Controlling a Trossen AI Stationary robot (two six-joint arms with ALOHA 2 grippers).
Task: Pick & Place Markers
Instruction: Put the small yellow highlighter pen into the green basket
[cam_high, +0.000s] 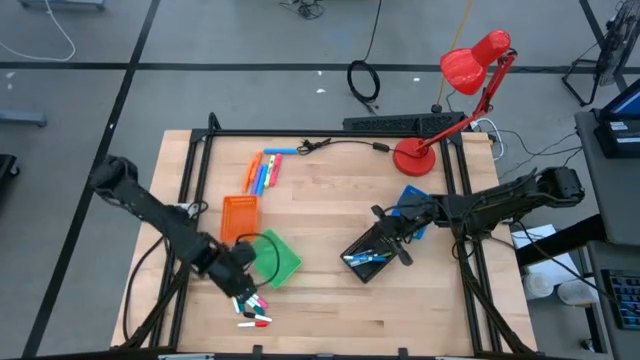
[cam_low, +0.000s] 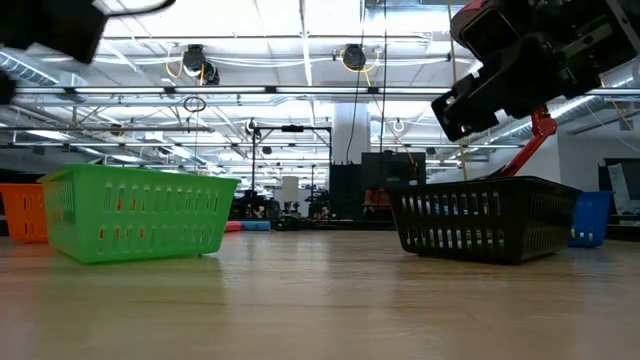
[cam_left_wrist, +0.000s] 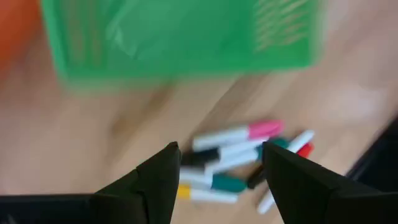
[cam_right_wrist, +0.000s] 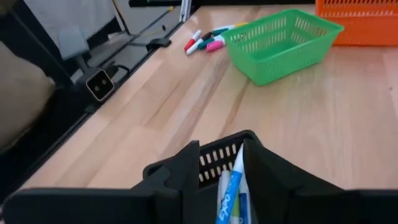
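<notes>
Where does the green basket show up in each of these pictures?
High view: green basket lower left of centre, beside the left arm.
Low view: left side, standing on the table.
Left wrist view: across the top, blurred.
Right wrist view: upper right.
Shared landmark: the orange basket next to it.

Both arms matte black, jointed tubular links, black cables along them. Left claw (cam_left_wrist: 217, 180): two dark wedge fingers. Right claw (cam_right_wrist: 221, 174): same, blocky.
</notes>
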